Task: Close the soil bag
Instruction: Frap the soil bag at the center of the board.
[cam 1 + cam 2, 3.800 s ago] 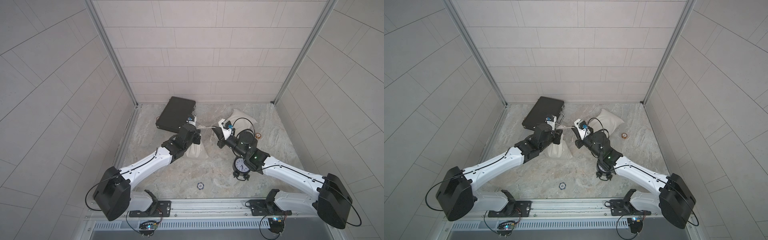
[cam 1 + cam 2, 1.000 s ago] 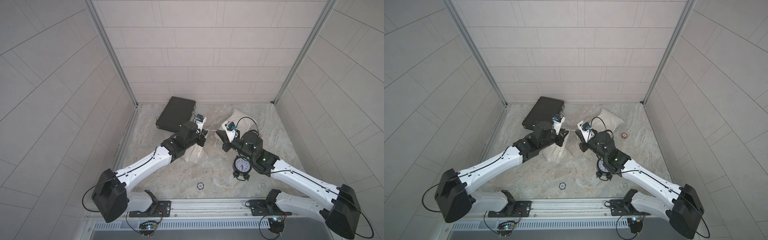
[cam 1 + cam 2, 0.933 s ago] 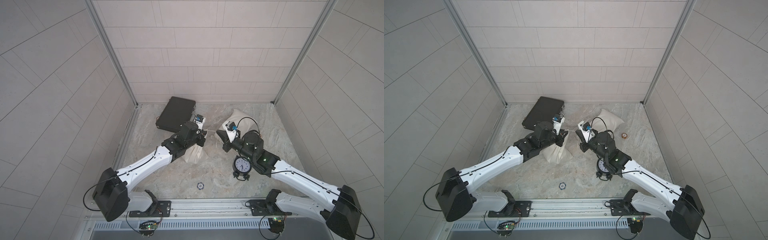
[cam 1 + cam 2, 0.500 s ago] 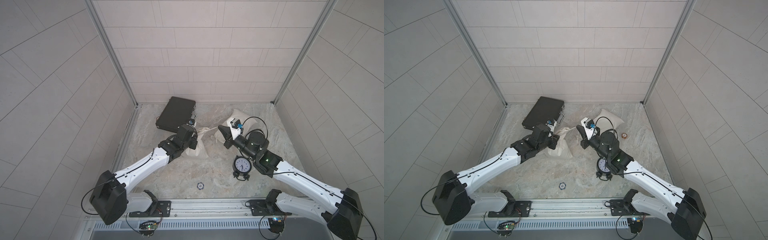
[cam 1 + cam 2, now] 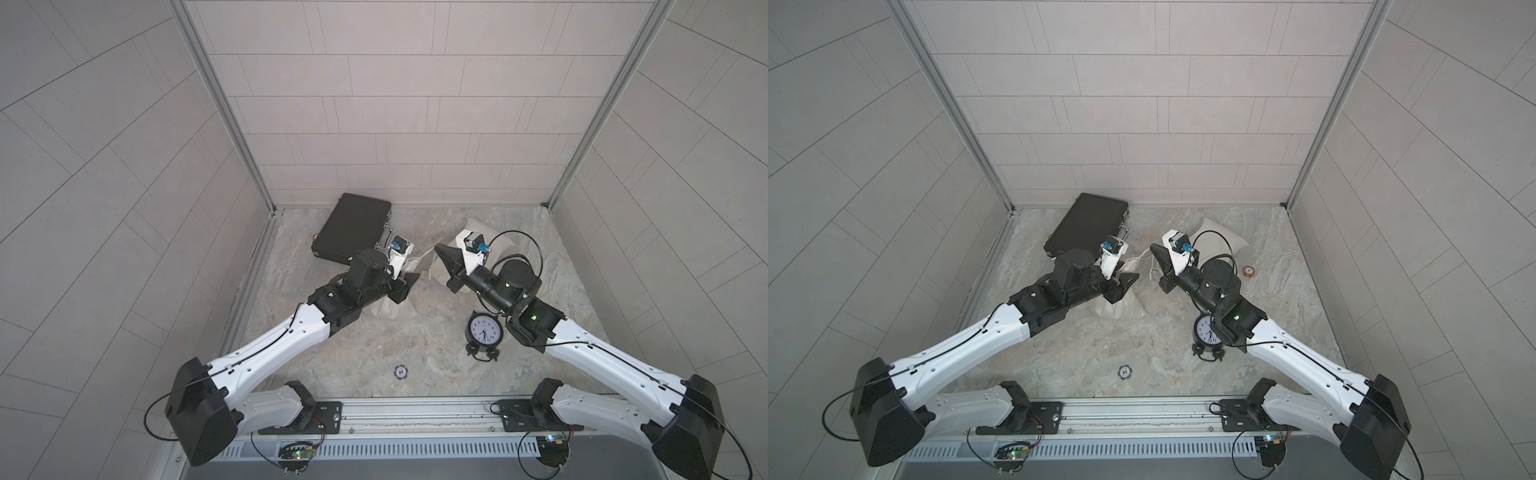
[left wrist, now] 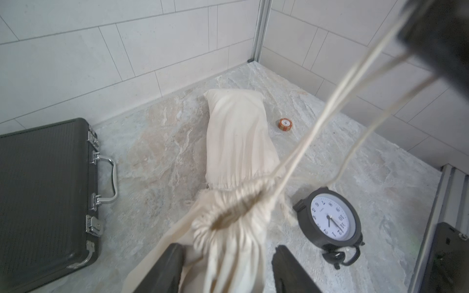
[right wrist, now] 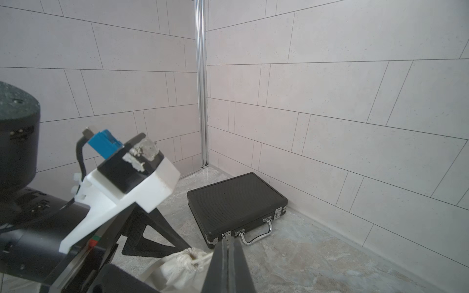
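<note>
The worktop [image 5: 353, 353] is a pale stone-patterned slab with grey and tan veining, closed in on three sides by walls [image 5: 395, 104] of large light-grey tiles. Aluminium corner posts [image 5: 224, 108] run up the two back corners, and a metal rail [image 5: 415, 415] along the front edge carries both arm bases. The soil bag [image 5: 392, 309], a cream cloth sack, stands near the middle of the worktop with its neck gathered into tight pleats. The left gripper [image 6: 228, 248] sits around that neck with its jaws spread, one on each side of the cloth. The right gripper [image 7: 229, 243] is raised beside the bag, jaws pressed together on the drawstring [image 6: 317, 121], which runs taut from the bag's neck up to it. A black briefcase [image 5: 351, 228] lies flat in the back left corner. A second cloth sack [image 5: 1219, 237] lies on its side near the back wall, with an orange chip [image 5: 1248, 272] just beside it. A black alarm clock [image 5: 484, 332] lies under the right arm, and a blue chip [image 5: 400, 371] lies nearer the rail.
</note>
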Robot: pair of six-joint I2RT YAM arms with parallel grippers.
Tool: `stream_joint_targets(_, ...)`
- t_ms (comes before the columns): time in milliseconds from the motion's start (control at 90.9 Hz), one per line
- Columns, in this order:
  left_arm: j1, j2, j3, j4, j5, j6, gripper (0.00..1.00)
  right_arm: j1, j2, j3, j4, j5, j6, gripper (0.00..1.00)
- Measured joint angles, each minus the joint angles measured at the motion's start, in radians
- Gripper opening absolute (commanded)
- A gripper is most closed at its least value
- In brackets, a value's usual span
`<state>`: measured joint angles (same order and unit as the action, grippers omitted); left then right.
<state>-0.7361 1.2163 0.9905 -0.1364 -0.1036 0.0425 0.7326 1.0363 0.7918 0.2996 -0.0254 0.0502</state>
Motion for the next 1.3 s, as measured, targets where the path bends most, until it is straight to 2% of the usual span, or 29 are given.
stream_joint_targets(242,0.000,0.067,0.122,0.026,0.016,0.051,0.33,0.000,0.000,0.000,0.000,-0.004,0.000,0.00)
stream_joint_targets(418,0.000,0.120,0.163,0.019,0.042,0.067,0.09,0.000,0.000,0.000,-0.002,-0.003,0.000,0.00)
stream_joint_targets(517,-0.010,0.132,0.163,0.017,0.039,0.070,0.05,0.000,0.000,0.000,-0.013,0.006,-0.001,0.00)
stream_joint_targets(671,-0.014,0.115,0.131,0.039,-0.006,0.066,0.05,0.000,-0.001,0.000,-0.034,0.026,-0.003,0.00)
stream_joint_targets(902,-0.035,0.098,0.059,0.068,-0.072,0.026,0.11,0.000,-0.001,-0.012,-0.087,0.014,-0.005,0.00)
stream_joint_targets(1299,-0.052,0.154,0.058,0.055,-0.184,-0.066,0.18,-0.005,-0.002,-0.039,-0.117,0.012,-0.005,0.00)
